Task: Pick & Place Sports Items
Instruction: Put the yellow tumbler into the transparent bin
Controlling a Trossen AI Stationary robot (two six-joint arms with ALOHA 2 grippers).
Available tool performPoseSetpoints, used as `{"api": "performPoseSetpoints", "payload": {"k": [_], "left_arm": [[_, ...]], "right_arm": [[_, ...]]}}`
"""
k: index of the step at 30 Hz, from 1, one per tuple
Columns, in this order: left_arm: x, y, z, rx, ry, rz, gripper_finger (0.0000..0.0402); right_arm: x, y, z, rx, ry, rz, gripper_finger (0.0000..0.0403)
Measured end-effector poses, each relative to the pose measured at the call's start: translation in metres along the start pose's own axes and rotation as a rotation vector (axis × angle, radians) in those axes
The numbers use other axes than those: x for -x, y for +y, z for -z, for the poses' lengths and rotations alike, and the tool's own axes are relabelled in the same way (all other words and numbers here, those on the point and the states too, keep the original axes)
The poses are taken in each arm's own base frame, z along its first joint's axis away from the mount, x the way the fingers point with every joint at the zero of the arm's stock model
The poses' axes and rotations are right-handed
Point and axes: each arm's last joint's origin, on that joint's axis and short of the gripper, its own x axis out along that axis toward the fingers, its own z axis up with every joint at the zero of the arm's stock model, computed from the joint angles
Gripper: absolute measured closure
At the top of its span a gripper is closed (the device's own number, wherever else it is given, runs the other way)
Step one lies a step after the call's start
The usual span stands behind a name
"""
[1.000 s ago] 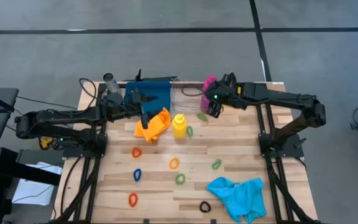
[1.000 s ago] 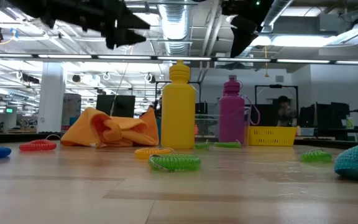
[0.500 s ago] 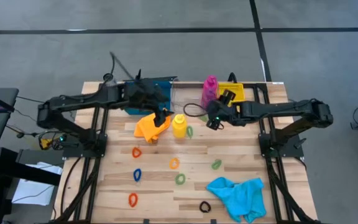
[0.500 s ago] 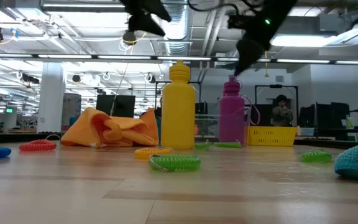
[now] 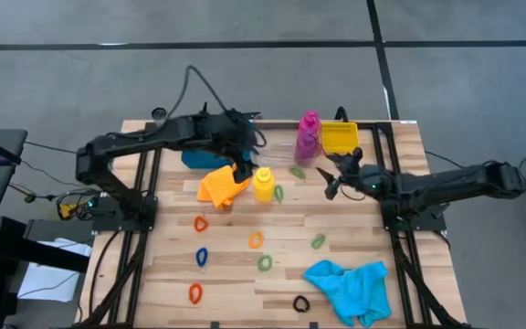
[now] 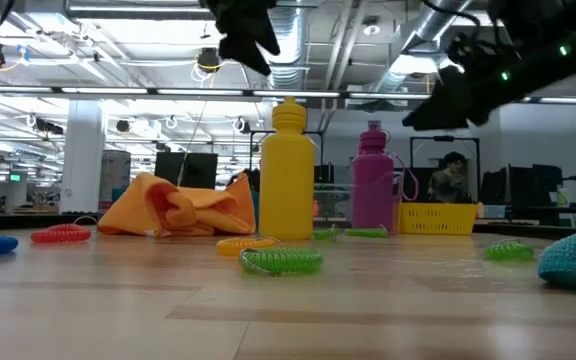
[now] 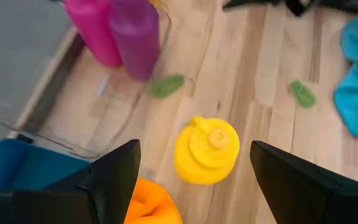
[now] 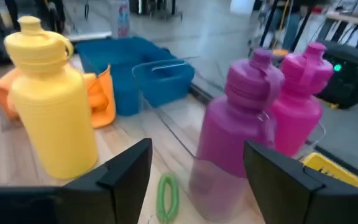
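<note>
You see both jaws open: left gripper (image 5: pixel 241 167) above the smooth cylindrical yellow bottle (image 5: pixel 263 185); right gripper (image 5: pixel 336 178) empty.

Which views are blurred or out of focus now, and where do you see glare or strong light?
Left wrist view: soft overall, with the magenta bottle and purple bottle smeared. Right wrist view: the yellow bottle is fairly clear, the room behind is hazy. Low view: bright ceiling lights, and the grippers show only as dark shapes. High view: even light, no glare.
</note>
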Motion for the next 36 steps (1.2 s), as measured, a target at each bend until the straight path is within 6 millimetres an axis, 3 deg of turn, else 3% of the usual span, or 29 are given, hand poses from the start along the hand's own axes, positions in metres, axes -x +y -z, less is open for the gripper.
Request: {"api": "performPoseSetpoints", "payload": {"k": [7,17,27,36], "left_arm": [[-0.034,-0.002,0.003,0.001,0.081,0.024,0.0101],[-0.047,-0.011,0.0,0.038,0.067,0.1,0.0101],[-0.074,-0.016,0.006,0.025,0.139,0.106,0.0101],[-0.076,-0.016,0.008,0.023,0.15,0.1,0.0101]], "right_arm": [[0.004,-0.007,0.03,-0.003,-0.051,0.036,0.0159],[0.003,-0.011,0.032,0.038,-0.043,0.083,0.0159],[0.001,-0.015,0.033,0.031,-0.034,0.102,0.0159],[0.001,-0.015,0.033,0.031,-0.034,0.103,0.0159]]}}
